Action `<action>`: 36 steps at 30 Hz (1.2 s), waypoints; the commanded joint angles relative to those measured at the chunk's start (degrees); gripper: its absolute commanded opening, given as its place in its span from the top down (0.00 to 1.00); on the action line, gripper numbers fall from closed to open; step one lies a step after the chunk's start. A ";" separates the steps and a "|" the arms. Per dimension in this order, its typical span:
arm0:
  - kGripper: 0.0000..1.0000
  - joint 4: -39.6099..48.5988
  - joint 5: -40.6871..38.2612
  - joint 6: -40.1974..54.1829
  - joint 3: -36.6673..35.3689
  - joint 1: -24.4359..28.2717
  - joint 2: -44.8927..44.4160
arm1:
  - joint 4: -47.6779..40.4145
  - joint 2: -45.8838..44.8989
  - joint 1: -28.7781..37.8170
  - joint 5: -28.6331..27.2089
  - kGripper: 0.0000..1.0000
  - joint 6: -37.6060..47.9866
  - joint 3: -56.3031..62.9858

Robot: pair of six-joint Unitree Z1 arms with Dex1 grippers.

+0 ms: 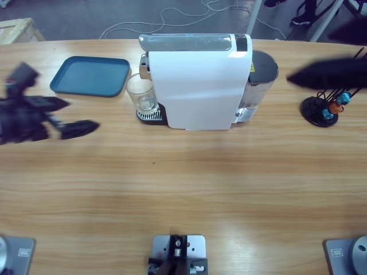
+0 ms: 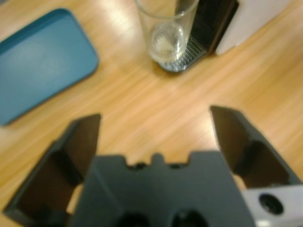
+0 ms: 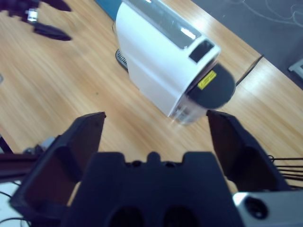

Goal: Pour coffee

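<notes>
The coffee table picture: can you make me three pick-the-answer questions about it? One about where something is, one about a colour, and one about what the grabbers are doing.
1. Where does the glass stand?
A. on the tray
B. on the coffee machine's drip grid
C. beside the capsule stand

2. What colour is the tray?
A. red
B. white
C. blue

3. How is the left gripper?
A. open, holding nothing
B. shut on the glass
C. shut on the tray

Answers: B, the glass sits under the spout; C, the tray is blue; A, its jaws stand apart over bare table.

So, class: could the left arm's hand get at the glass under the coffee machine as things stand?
Probably yes: the left hand is open, facing the glass, with only bare table between them; the coffee machine flanks just one side.
</notes>
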 commanded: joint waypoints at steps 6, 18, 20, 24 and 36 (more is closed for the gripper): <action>0.11 25.97 2.97 -1.13 -6.09 1.84 -20.10 | 29.73 35.88 -16.84 4.21 1.00 -5.71 -41.62; 0.11 29.75 4.62 -1.45 -8.27 6.96 -17.61 | 34.88 44.79 -18.19 4.68 1.00 -5.56 -54.60; 0.11 29.56 4.62 -1.43 -8.18 6.94 -17.66 | 36.63 46.02 -17.03 4.51 1.00 -5.49 -57.13; 0.11 29.47 4.71 -1.43 -8.18 6.94 -17.70 | 37.51 47.83 -15.08 4.51 1.00 -5.38 -57.85; 0.11 29.12 4.79 -1.43 -8.01 6.92 -17.77 | 37.99 48.10 -13.37 4.14 1.00 -4.66 -56.99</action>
